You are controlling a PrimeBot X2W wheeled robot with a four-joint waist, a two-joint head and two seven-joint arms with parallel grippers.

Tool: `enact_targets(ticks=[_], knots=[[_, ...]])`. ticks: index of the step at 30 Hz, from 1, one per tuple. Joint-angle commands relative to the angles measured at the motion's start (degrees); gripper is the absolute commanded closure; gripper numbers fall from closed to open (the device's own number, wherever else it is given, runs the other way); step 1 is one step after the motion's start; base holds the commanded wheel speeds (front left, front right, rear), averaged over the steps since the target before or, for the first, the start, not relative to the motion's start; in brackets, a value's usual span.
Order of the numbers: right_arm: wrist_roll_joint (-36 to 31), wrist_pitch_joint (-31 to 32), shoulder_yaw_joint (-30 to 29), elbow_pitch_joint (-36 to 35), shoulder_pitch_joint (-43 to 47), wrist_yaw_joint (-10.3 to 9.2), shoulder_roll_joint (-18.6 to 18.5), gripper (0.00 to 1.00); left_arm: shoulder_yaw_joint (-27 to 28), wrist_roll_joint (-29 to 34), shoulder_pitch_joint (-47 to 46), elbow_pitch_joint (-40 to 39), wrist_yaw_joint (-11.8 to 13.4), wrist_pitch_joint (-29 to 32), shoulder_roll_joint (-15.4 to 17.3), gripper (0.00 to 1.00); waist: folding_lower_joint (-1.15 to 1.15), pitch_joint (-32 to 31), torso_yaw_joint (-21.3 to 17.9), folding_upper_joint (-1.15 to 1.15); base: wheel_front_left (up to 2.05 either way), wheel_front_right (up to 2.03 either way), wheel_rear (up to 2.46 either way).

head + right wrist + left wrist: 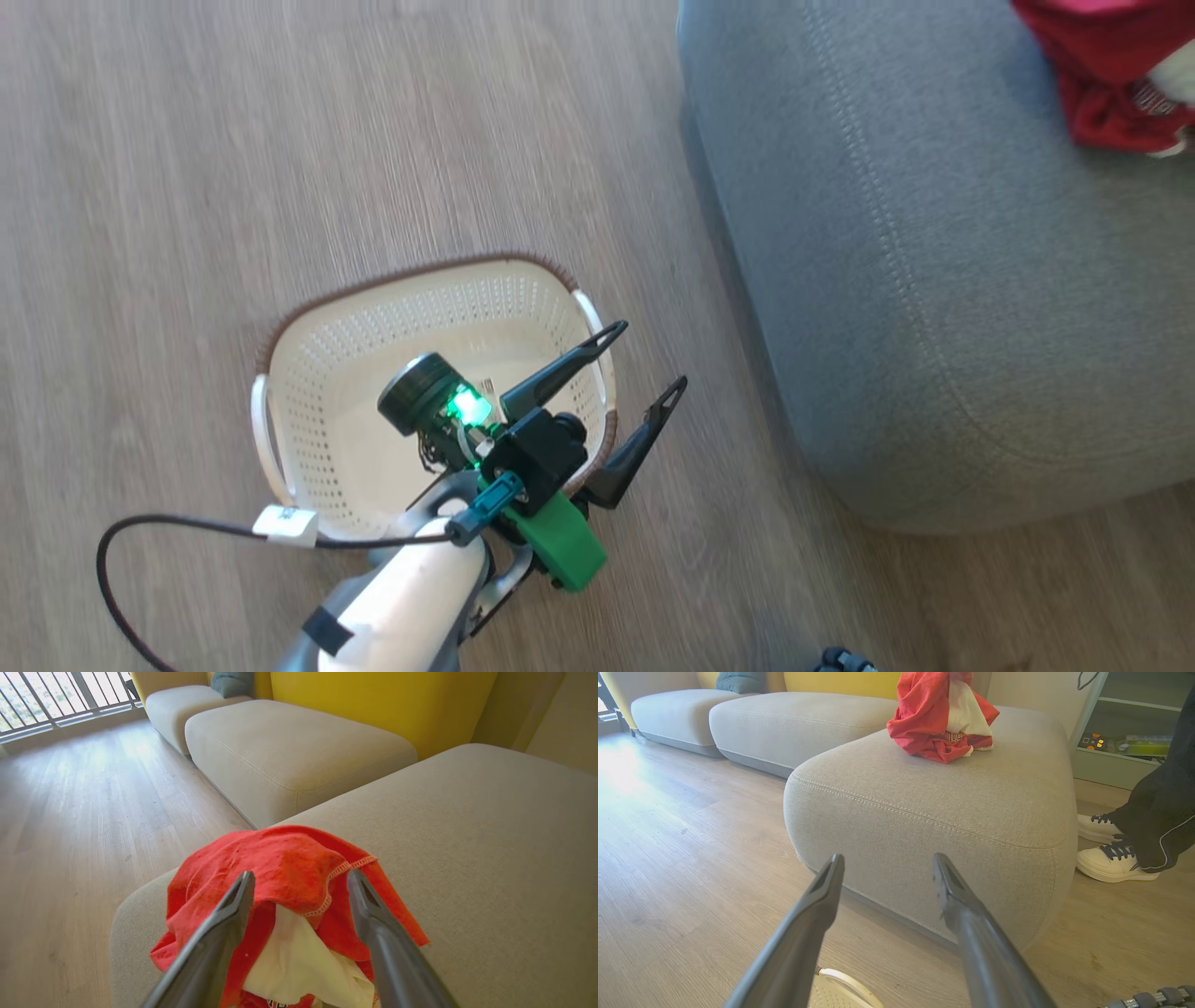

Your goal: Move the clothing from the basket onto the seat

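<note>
You get the yellow backrest [373, 704] as landmark | just before it: pale cushion [289, 751] | at its left end, right wrist view: teal pillow [232, 682] | far left of it: balcony railing [56, 697] | well to its right, left wrist view: green shelf [1111, 767], a person's white shoes [1111, 865] on your wood floor [280, 140]

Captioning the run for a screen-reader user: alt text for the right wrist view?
Crumpled red clothing with a cream-white inner layer lies on the seat, framed by the two dark fingers of the open right pincer. Wood floor and more sofa sections lie beyond.
</note>
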Motion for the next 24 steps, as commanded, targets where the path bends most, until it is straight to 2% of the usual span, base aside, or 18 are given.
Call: enact_targets(ticks=[1,10,17,21,24], knots=[[0.02,-0.65,0.82,-1.85,-0.41,-0.01,-0.44,0.0,1.7,-0.64,-0.2,-1.76,-0.06,-0.28,-0.44,0.0,0.0,-1.27,-0.22,0.0,0.0,0.0,0.0],[4.81,-3.2,5.61,-7.7,0.87,-0.01,2.29,0.0,1.56,-1.38,2.81,-1.82,-0.06,-0.28,-1.2,0.0,0.0,-6.35,-0.56,0.0,0.0,0.0,0.0],[13.21,-5.56,12.72,-19.65,4.84,-0.01,2.8,0.0,3.13,-1.88,4.33,-2.78,-0.06,-0.28,-2.06,0.0,0.0,-10.22,0.98,0.0,0.0,0.0,0.0],[18.63,-6.52,19.5,-30.15,9.75,-0.01,-0.42,0.0,3.16,-2.31,5.57,-3.18,-0.06,-0.28,-2.61,0.0,0.0,-12.03,2.43,0.0,0.0,0.0,0.0],[22.23,-7.19,22.2,-36.95,13.14,-0.01,-2.95,0.0,4.02,-2.67,6.57,-3.45,-0.06,-0.28,-2.98,0.0,0.0,-13.18,3.61,0.0,0.0,0.0,0.0]])
